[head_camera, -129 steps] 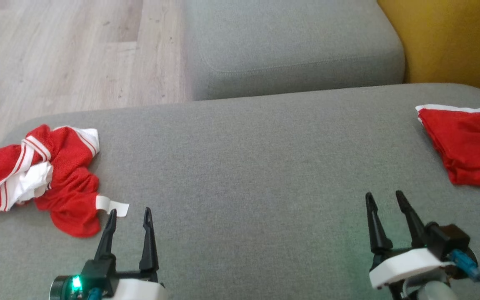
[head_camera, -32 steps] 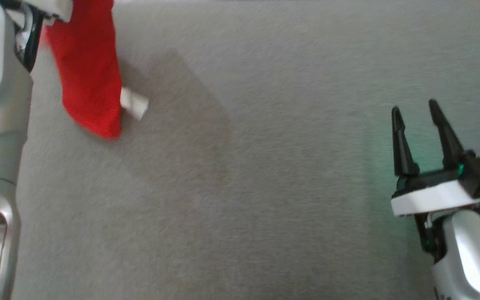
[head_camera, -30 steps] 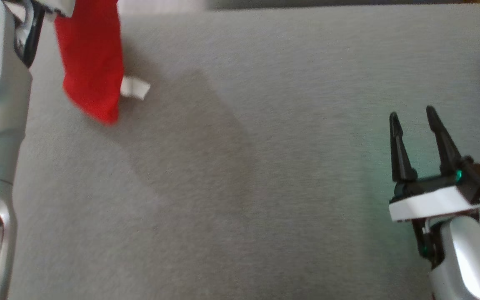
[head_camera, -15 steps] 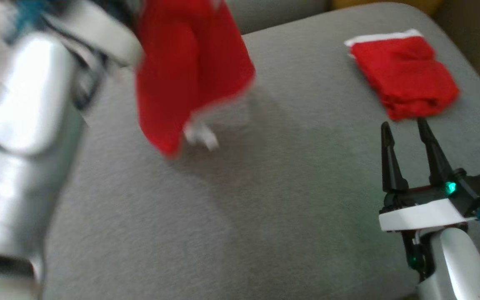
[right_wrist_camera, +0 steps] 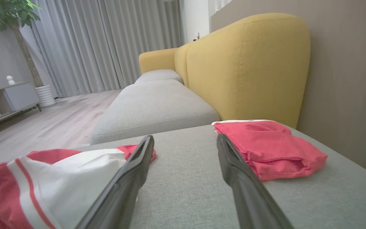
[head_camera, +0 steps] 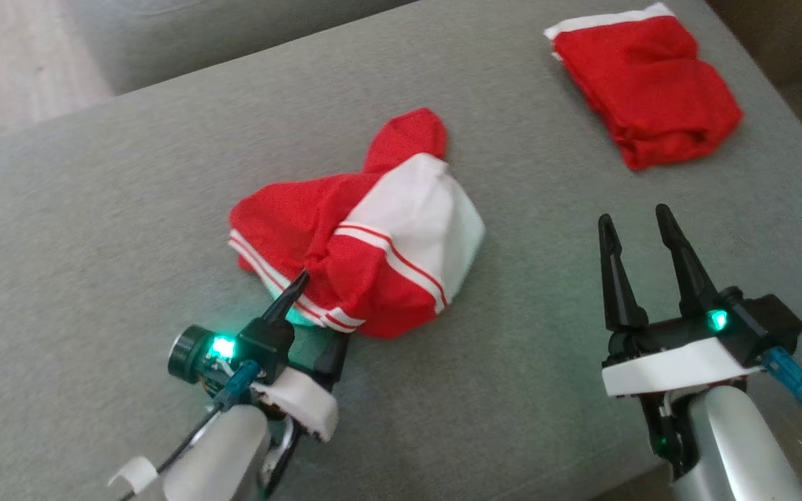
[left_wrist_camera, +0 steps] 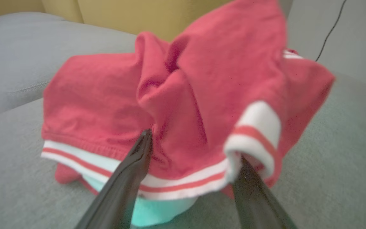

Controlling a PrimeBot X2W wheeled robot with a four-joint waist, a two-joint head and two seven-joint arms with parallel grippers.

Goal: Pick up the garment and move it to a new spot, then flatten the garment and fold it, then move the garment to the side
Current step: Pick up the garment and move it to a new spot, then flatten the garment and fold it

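The garment (head_camera: 359, 243), red with white panels and striped hems, lies in a crumpled heap in the middle of the grey cushion (head_camera: 95, 209). My left gripper (head_camera: 321, 306) sits low at its near edge. In the left wrist view the garment (left_wrist_camera: 183, 95) rises right in front of my left gripper (left_wrist_camera: 194, 146), whose fingers stand wide apart with the striped hem draped across and between them. My right gripper (head_camera: 641, 223) rests open and empty to the right of the heap. In the right wrist view the garment (right_wrist_camera: 52, 178) lies left of my right gripper (right_wrist_camera: 184, 136).
A folded red garment (head_camera: 645, 90) lies at the cushion's far right corner, also in the right wrist view (right_wrist_camera: 265, 146). A yellow sofa back (right_wrist_camera: 246, 63) rises behind it. A second grey cushion (right_wrist_camera: 154, 108) and wooden floor (head_camera: 11, 62) lie beyond.
Half a second ago the garment hung from my raised left gripper. Now it lies heaped on the cushion, the left gripper is low and its fingers have spread. The head camera has shifted too.
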